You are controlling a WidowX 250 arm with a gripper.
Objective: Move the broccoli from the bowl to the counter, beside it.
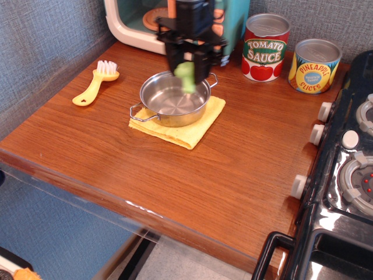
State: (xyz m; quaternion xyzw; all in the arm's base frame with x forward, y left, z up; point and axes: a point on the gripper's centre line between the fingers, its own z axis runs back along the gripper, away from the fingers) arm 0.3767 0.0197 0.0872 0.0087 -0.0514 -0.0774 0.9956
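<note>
My gripper (187, 71) is shut on the broccoli (186, 77), a small light green toy, and holds it in the air above the far right rim of the bowl (152, 112). The bowl is a shallow shiny steel pan with wire loop handles, and nothing is in it. It stands on a folded yellow cloth (186, 133) on the brown wood-grain counter (233, 169). The gripper and broccoli are motion-blurred.
A yellow brush (95, 83) lies left of the bowl. A toy microwave (137, 20) stands at the back. A tomato sauce can (265, 48) and a pineapple can (315, 65) stand at the back right. A black stove (344, 175) borders the counter on the right.
</note>
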